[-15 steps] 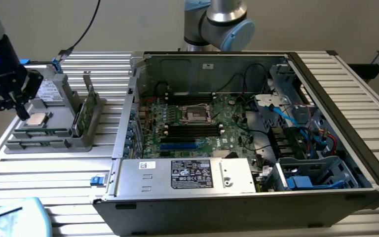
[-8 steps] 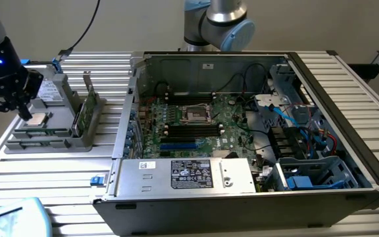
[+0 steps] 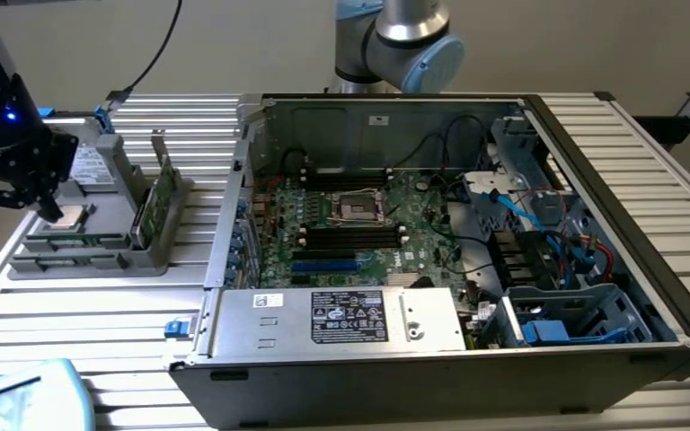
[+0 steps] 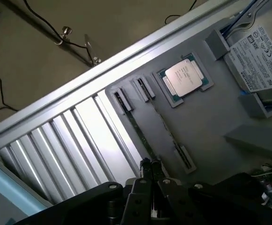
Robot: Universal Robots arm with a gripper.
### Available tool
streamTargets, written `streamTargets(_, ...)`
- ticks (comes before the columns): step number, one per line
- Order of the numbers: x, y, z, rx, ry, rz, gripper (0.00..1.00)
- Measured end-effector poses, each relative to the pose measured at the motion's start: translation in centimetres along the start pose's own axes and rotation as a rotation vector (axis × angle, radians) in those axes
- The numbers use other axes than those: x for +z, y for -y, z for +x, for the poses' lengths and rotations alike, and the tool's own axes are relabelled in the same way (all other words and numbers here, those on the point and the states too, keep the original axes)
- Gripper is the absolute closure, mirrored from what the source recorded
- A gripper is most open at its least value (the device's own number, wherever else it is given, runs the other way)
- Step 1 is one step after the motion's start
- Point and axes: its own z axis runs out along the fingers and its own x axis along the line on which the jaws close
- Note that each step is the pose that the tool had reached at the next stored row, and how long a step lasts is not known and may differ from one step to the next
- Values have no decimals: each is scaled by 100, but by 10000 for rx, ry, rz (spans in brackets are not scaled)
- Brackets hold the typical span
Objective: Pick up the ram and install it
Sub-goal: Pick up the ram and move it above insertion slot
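gripper [image 4: 148,165]: fingers pressed together, nothing visibly clamped between them, tips just over one end of the ram [image 4: 132,124]. the ram stands on edge in a slot of the grey holder tray [image 4: 206,117], with a second stick [image 4: 166,129] in the parallel slot beside it. beyond these, a square silver processor [image 4: 185,77] lies flat in its recess, and further on a labelled drive [image 4: 262,54]. toward the exterior view's right, well apart from the tray, stands the open computer case [image 3: 321,130] with its motherboard [image 3: 429,242] exposed.
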Motion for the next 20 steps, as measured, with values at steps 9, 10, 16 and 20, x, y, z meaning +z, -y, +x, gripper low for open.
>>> streamTargets(9,108,6,-6,-1644,15,51,90)
streamTargets(10,120,7,-6,-1820,17,54,90)
streamTargets(16,188,11,-10,-2919,26,80,90)
streamTargets(20,211,5,-9,-3529,-10,107,90)
